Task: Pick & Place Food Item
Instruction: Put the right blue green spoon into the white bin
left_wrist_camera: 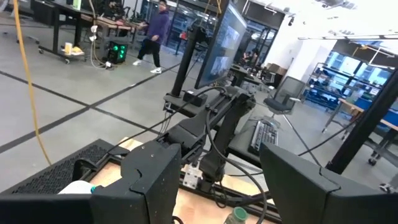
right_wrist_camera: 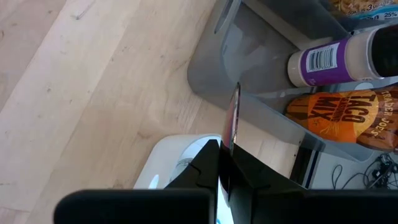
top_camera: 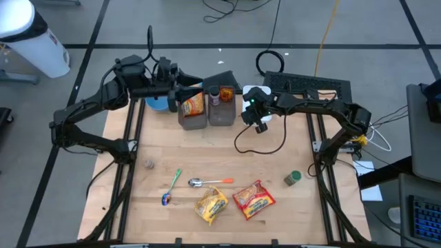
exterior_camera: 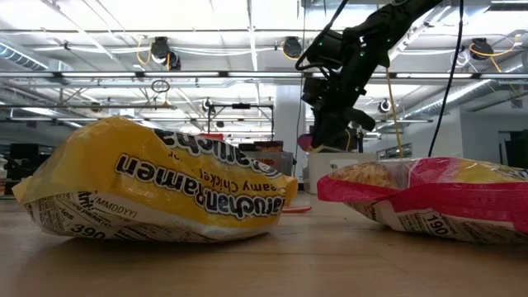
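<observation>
My right gripper hangs above the table just in front of a white bowl, shut on a thin flat packet with a pink edge, seen edge-on. My left gripper is open and empty over the left grey bin, which holds a yellow ramen packet. The right grey bin holds a purple-labelled bottle and a taco mix packet. A yellow ramen packet and a red one lie flat near the table's front edge. My right gripper pinches the thin packet between its two shut fingers. The fingers come from above, pointing down. The packet's free part sticks out past the fingertips, edge-on to the wrist camera. It is lifted clear of the table; its pink shows in the low view.
A spoon with an orange handle, a green-handled utensil, a small green jar and a small round object lie on the front half of the table. A blue bowl stands left of the bins. A black cable loops mid-table.
</observation>
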### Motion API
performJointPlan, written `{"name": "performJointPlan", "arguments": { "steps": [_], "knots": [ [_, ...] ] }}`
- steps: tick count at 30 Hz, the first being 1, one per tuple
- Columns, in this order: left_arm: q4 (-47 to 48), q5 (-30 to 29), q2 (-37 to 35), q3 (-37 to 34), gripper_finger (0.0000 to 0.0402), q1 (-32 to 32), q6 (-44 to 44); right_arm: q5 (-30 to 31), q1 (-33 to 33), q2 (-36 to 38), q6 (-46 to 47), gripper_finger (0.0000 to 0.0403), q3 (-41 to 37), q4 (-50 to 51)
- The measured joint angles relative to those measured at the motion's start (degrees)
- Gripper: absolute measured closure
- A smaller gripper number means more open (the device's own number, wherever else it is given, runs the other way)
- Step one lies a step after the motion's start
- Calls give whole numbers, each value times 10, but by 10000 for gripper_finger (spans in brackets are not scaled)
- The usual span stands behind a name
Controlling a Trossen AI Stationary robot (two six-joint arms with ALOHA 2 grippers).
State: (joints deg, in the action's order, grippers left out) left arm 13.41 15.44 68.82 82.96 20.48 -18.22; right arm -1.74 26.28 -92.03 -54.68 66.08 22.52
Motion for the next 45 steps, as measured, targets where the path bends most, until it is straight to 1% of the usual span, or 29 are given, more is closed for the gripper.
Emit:
{"name": "performJointPlan", "arguments": {
  "steps": [10,24,39,45],
  "knots": [
    [0,0,0,0,172,0,-1,0,0,0,17,399,0,0],
    [-4,1,-16,0,172,1,5,-1,0,0,16,399,0,0],
    [-3,1,-14,0,172,1,5,-1,0,0,15,399,0,0],
    [-2,0,-14,0,172,1,4,-15,0,0,15,399,0,-1]
  ]
}}
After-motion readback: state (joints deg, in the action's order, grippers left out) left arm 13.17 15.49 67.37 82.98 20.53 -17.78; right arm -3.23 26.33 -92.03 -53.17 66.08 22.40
